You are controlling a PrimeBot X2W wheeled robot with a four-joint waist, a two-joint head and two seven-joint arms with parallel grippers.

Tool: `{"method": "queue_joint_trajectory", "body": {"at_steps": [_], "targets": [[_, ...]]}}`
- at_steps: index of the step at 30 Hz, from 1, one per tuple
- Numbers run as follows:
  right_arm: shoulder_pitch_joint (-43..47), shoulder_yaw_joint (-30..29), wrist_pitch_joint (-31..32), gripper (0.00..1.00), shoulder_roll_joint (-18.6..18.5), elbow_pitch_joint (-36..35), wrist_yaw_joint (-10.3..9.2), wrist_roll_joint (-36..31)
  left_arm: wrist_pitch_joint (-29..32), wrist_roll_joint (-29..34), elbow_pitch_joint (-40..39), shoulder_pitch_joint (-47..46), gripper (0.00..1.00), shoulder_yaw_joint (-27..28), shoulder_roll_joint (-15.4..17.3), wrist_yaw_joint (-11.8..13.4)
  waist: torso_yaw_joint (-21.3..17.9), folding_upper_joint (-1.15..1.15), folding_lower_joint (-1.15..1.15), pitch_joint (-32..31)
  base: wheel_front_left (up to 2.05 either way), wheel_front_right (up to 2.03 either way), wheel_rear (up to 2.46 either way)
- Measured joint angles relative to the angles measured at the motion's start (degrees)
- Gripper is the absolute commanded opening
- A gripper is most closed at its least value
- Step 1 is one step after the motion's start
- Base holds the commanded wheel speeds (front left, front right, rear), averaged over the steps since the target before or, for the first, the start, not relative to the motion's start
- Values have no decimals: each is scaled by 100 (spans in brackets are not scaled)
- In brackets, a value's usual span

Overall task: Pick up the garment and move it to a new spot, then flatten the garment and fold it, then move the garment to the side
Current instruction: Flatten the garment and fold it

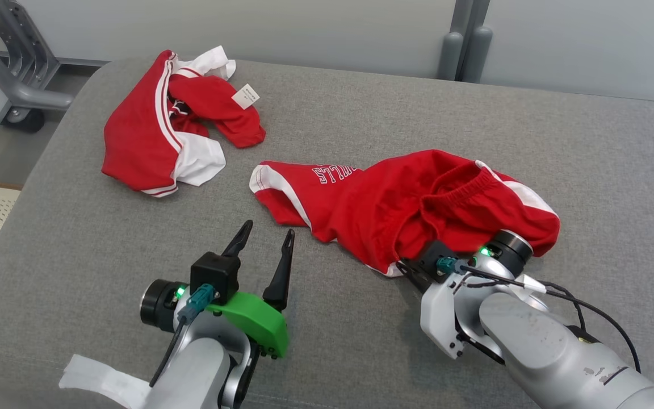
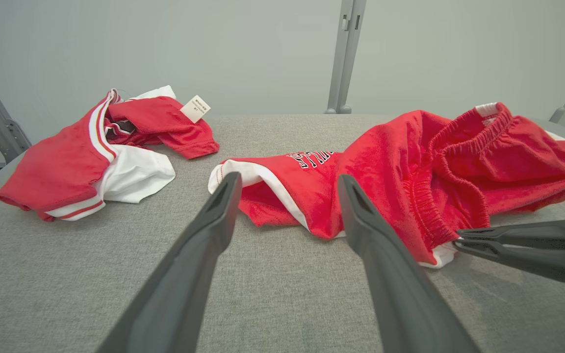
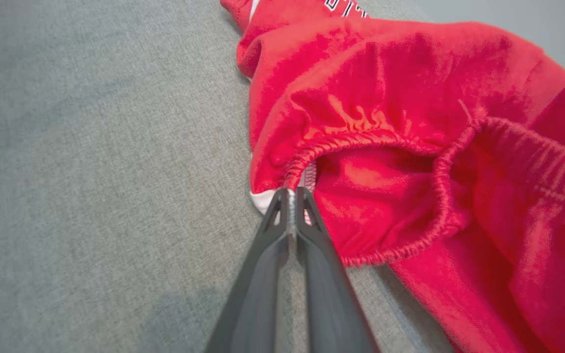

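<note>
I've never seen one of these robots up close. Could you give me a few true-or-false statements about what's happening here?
1. The right gripper is pinched shut on the waistband of the red shorts. True.
2. The left gripper grips cloth. False: it is open, holding nothing.
3. Two garments lie on the grey surface. True: the shorts and another red-and-white garment.
4. The two garments overlap. False: they lie apart.

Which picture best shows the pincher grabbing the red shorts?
The right wrist view: the right gripper is shut on the waistband edge of the red shorts, close up. The left wrist view shows that pinch sideways; in the head view the fabric and wrist mostly hide it.
</note>
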Motion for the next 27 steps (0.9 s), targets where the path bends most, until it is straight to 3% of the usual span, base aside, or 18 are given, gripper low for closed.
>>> {"method": "queue_joint_trajectory", "body": {"at_steps": [11,16,27], "targets": [[-266,-677,-666,0,-80,-119,0,479,0,19,-24,323,100,313,78,16,-246,0,0,-196,0,0,0],[-275,-1234,-755,0,-223,-319,0,985,-1,42,-94,487,100,453,148,18,-484,0,0,-283,0,0,0],[-27,-1789,-792,0,-445,-748,0,1682,3,-38,-60,733,100,495,146,16,-1126,0,0,-365,0,0,0]]}}
